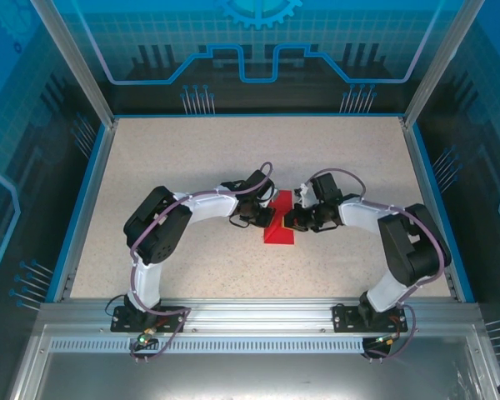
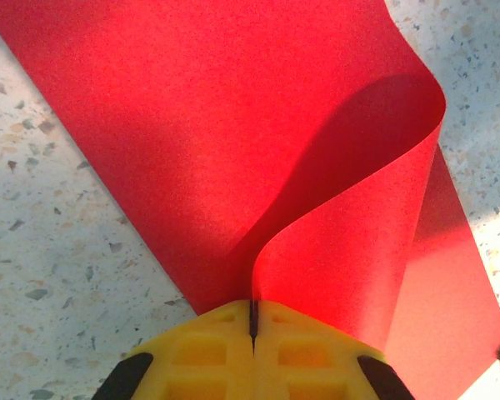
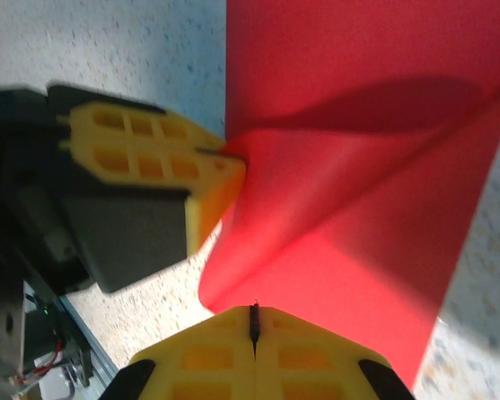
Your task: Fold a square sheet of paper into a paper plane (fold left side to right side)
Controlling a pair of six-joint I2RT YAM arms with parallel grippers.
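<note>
The square sheet of paper (image 1: 279,236) is bright red and lies mid-table between both arms, one side lifted and curling over the rest. In the left wrist view the sheet (image 2: 233,125) rises in a loop, and my left gripper (image 2: 253,307) is shut on its raised edge. My left gripper (image 1: 265,218) sits at the paper's left side. My right gripper (image 1: 293,218) faces it from the right. In the right wrist view my right gripper (image 3: 254,312) is shut but empty over the sheet (image 3: 358,233), with the left gripper (image 3: 225,158) pinching the fold. The paper plane is out of view.
Speckled beige table (image 1: 192,167) with a blue raised border (image 1: 90,179) on three sides. A metal rail (image 1: 258,312) carries both arm bases at the near edge. Free room lies behind and to both sides of the paper.
</note>
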